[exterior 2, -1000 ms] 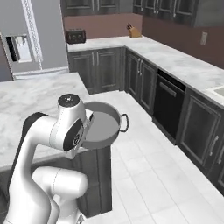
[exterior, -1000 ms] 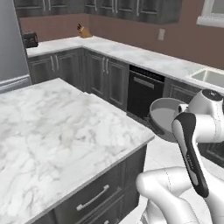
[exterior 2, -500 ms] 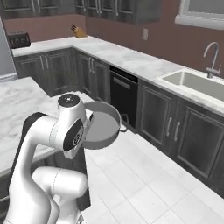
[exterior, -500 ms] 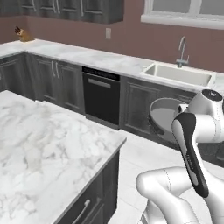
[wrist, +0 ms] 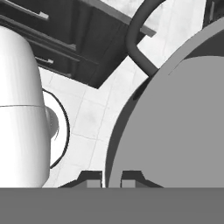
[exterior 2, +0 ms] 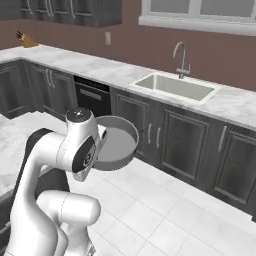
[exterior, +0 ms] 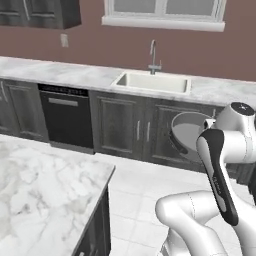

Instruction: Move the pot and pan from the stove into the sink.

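Since the earlier frames our whole view has swung: the fridge and knife block corner have slid away and the sink now sits almost straight ahead of us, so the base has turned, not the kitchen. The pot has kept its place against the arm through that turn, carried off the floor and held roughly level in the left base view, its open side facing up.

In the hand view the gripper is pressed together on the pot's rim, one tip on each side of the thin wall, with a loop handle arching above.

The sink is a pale basin sunk in a white marble counter, with a curved faucet behind it, under a window on a reddish-brown wall. Dark cabinets run below the counter, and a black dishwasher front stands to the sink's left. A marble island fills the lower left of the left base view. The floor is pale tile. A knife block sits far along the counter.
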{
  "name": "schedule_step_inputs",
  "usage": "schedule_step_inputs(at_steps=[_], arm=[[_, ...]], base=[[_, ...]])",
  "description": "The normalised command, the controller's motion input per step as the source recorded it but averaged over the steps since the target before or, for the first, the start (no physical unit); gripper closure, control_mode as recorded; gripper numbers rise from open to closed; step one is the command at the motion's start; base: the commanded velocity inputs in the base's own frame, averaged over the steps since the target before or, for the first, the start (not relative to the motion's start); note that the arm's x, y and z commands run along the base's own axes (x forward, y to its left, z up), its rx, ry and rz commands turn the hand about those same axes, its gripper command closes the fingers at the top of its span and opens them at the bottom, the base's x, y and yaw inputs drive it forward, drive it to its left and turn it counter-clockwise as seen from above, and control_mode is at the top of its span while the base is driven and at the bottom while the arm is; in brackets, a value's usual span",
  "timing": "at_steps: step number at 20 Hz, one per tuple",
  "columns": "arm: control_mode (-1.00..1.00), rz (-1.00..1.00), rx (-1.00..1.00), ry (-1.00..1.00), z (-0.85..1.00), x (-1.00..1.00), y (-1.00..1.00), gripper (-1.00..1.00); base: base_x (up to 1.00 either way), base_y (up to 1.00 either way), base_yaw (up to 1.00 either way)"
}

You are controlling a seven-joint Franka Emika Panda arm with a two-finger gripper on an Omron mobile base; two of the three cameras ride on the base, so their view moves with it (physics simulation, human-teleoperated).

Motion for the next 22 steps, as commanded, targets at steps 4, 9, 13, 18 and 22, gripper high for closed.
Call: schedule_step_inputs(at_steps=[4, 9, 13, 18, 22], arm=[[1.00, 0.00, 0.00, 0.00, 0.00, 0.00, 0.00, 1.00], [1.00, 0.00, 0.00, 0.00, 0.00, 0.00, 0.00, 1.00], [1.00, 0.00, 0.00, 0.00, 0.00, 0.00, 0.00, 1.00], [1.00, 0.00, 0.00, 0.00, 0.00, 0.00, 0.00, 1.00], [1.00, 0.00, 0.00, 0.00, 0.00, 0.00, 0.00, 1.00]], base=[[0.00, -0.09, -0.44], [0.00, -0.14, -0.42], [0.00, -0.14, -0.41], [0.00, -0.07, -0.15], [0.22, 0.07, -0.05]])
